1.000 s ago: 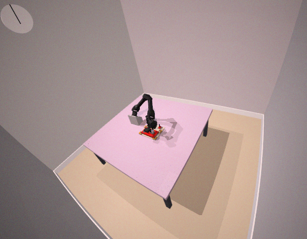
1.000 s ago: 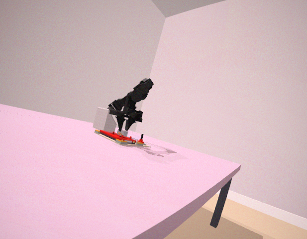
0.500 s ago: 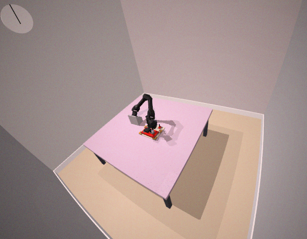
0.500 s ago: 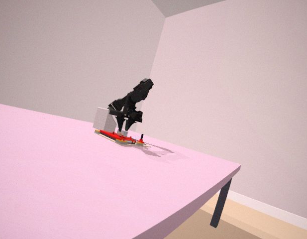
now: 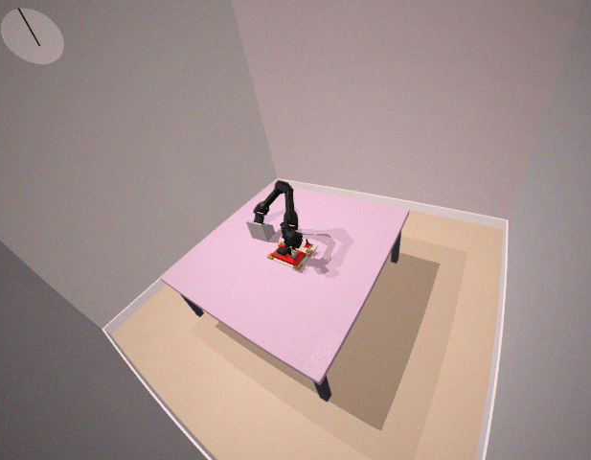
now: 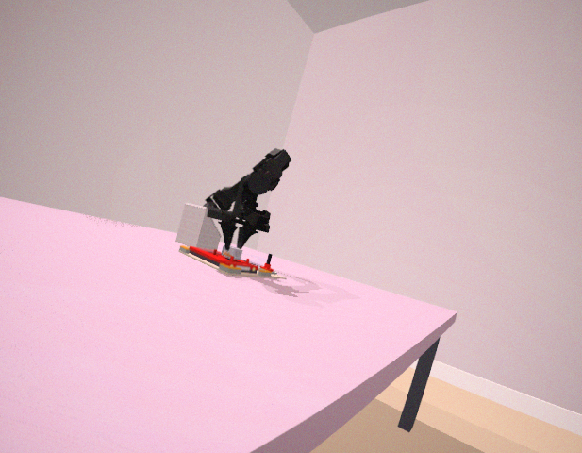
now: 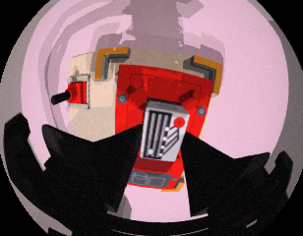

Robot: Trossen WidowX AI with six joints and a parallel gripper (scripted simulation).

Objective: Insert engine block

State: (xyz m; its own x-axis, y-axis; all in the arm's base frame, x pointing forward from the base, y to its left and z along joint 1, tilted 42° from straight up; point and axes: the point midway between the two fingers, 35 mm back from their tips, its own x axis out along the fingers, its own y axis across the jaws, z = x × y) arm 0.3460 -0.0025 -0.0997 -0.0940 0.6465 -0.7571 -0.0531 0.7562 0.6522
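Note:
The red car body point(image 5: 296, 260) point(image 6: 206, 254) point(image 7: 128, 115) lies on a cream base board. The grey engine block point(image 6: 238, 252) point(image 7: 153, 156) is upright over the middle of the car body, its top with dark slots and a red dot facing the wrist camera. My gripper point(image 6: 233, 247) point(image 7: 162, 132) points down and is shut on the engine block, one finger on each side. The block stands up above the body's red surface. The opening and the rib are hidden under the block and fingers, so I cannot tell how deep the block sits.
A small red fixture point(image 6: 267, 267) point(image 7: 79, 92) with a black lever stands on the base board point(image 7: 98, 120) beside the car body. Orange-topped corner brackets point(image 7: 115, 50) surround the body. A grey upright panel point(image 5: 261, 231) point(image 6: 191, 225) stands close to the board.

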